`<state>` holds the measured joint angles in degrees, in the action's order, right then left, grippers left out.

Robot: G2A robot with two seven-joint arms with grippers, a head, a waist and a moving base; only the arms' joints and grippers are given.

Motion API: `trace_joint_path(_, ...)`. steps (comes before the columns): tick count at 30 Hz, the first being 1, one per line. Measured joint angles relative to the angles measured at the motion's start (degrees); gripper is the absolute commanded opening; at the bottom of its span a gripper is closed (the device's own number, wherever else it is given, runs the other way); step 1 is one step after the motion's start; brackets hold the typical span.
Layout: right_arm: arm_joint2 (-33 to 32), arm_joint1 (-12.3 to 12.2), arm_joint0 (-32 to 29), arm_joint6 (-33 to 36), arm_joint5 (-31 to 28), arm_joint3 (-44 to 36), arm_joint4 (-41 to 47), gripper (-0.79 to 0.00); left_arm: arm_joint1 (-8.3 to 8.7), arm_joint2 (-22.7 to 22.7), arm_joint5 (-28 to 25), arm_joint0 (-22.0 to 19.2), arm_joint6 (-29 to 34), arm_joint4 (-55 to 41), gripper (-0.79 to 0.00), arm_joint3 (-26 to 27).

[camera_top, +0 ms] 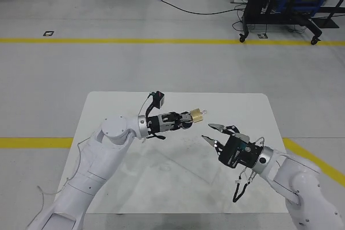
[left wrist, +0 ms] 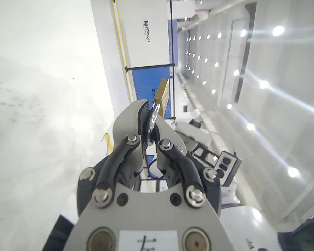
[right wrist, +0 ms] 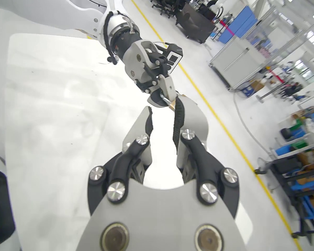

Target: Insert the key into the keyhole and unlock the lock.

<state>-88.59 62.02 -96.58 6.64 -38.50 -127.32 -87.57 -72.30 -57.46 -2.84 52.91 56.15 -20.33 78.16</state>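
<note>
Two arms: both raised over the white surface (camera_top: 161,190), wrists facing each other above its middle.
Left gripper (camera_top: 187,119): jaws clenched on the steel shackle (left wrist: 152,118) of the brass padlock (camera_top: 196,116), holding it in the air.
Right gripper (camera_top: 207,131): jaws spread and holding nothing, just beside the lock's free end, not touching it.
Brass padlock: off the surface, body pointing out from the left gripper toward the right one.
Key (camera_top: 205,112): a small silvery stub projects from the lock's outer end. It is probably the key, already seated, though it is too small to be sure.
Step in hand: judged to be taking the key's head in order to turn it.
Doing it well: set the right jaws squarely on the flat head and close firmly before twisting. Turn about the key's own axis, and let the left grip resist so the body does not swing on its shackle.
Risk: a shallow pinch may slip or drag the key out.
</note>
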Motion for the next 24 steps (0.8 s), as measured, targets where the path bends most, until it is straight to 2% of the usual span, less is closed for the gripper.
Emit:
trace_joint_path(3, -3.0, -0.1, -2.4, -3.7, 2.6, 1.9, -1.4, -0.252, 0.45, -0.2, -4.6, 0.5, 2.7, 3.4, -0.785, 0.7)
trace_joint_path(7, -3.6, -0.1, -2.1, -2.2, 3.3, 4.8, 0.3, -0.185, 0.68, -0.1, -6.4, 1.1, 4.0, 4.5, -0.785, 1.4)
trace_joint_path(8, -3.0, -0.2, -1.5, -1.1, 2.5, 5.4, 0.6, -0.102, 0.7, 0.0, -6.7, 1.2, 4.0, 4.6, -0.785, 1.5)
trace_joint_path(10, -1.2, -0.2, 0.4, 1.5, 0.4, 6.3, 0.1, -0.028, 0.7, 0.0, -7.8, 1.3, 4.1, 4.4, -0.785, 1.9)
trace_joint_path(12, 0.9, -0.2, 1.9, 3.8, -0.7, 6.9, -1.3, -0.049, 0.7, 0.0, -9.0, 1.4, 4.2, 4.0, -0.785, 2.0)
trace_joint_path(16, 5.2, -0.2, 4.8, 6.7, -2.8, 7.7, -3.7, -0.172, 0.73, -0.1, -9.9, 1.5, 4.2, 3.5, -0.785, 1.9)
trace_joint_path(17, 5.7, -0.2, 5.2, 6.9, -3.0, 7.7, -4.1, -0.231, 0.74, -0.1, -10.0, 1.4, 4.3, 3.4, -0.785, 1.9)
trace_joint_path(18, 6.2, -0.2, 5.5, 6.9, -3.1, 7.8, -4.4, -0.323, 0.74, 0.0, -10.0, 1.4, 4.4, 3.3, -0.785, 1.9)
trace_joint_path(19, 6.6, -0.3, 5.8, 6.8, -3.2, 7.8, -4.8, -0.372, 0.75, 0.0, -10.0, 1.4, 4.4, 3.3, -0.785, 1.8)
trace_joint_path(20, 6.9, -0.3, 5.9, 6.7, -3.2, 7.8, -5.1, -0.388, 0.76, 0.1, -10.0, 1.4, 4.4, 3.4, -0.785, 1.8)
trace_joint_path(24, 7.4, -0.4, 5.9, 6.1, -3.3, 7.4, -5.8, -0.363, 0.77, 0.4, -9.7, 1.2, 4.3, 3.8, -0.785, 1.5)
